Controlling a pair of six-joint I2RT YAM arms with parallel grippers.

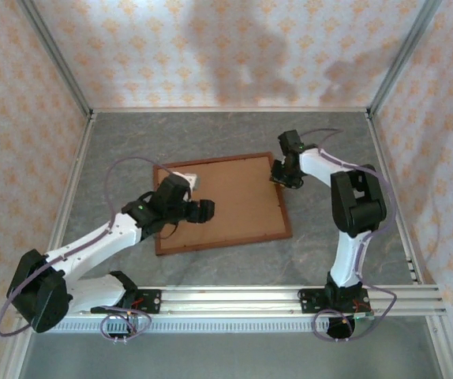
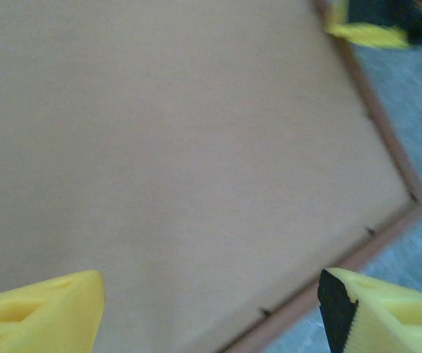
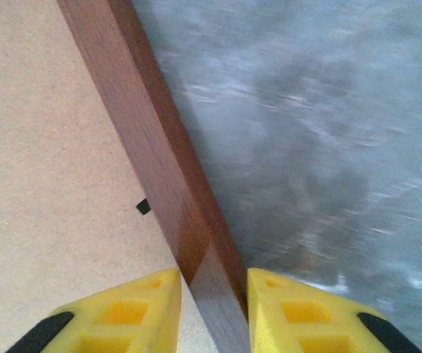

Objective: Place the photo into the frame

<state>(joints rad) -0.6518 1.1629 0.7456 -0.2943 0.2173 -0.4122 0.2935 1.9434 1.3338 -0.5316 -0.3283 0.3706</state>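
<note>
Frame: the frame [image 1: 226, 243] lies flat near the middle of the grey surface [image 1: 132, 134], back side up and turned a little askew to the surface's edges.
Backing board: a brown backing board [image 1: 234, 197] fills the frame, and I cannot see what lies under it.
Right jaws: my right gripper [image 1: 282, 178] is at the frame's right rail, near the far corner. On its wrist camera the 2 yellow fingers [image 3: 134, 312] pinch the rail between them, with board on one side and bare surface on the other.
Left jaws: my left gripper [image 1: 204, 211] is over the left part of the board. On its wrist camera the jaws are spread wide and both fingers are cut off by the lower edge. I cannot tell whether they touch the board.
Pale corner: a pale corner [image 1: 189, 180] shows near the frame's far-left corner, by my left gripper's wrist. I cannot tell what it is.
Blur: the left wrist view is soft, so the small dark tabs [image 2: 370, 231] along the rail are barely legible.
Cropped: a yellow fingertip of the right gripper sits at that view's top right, mostly out of shot.
</note>
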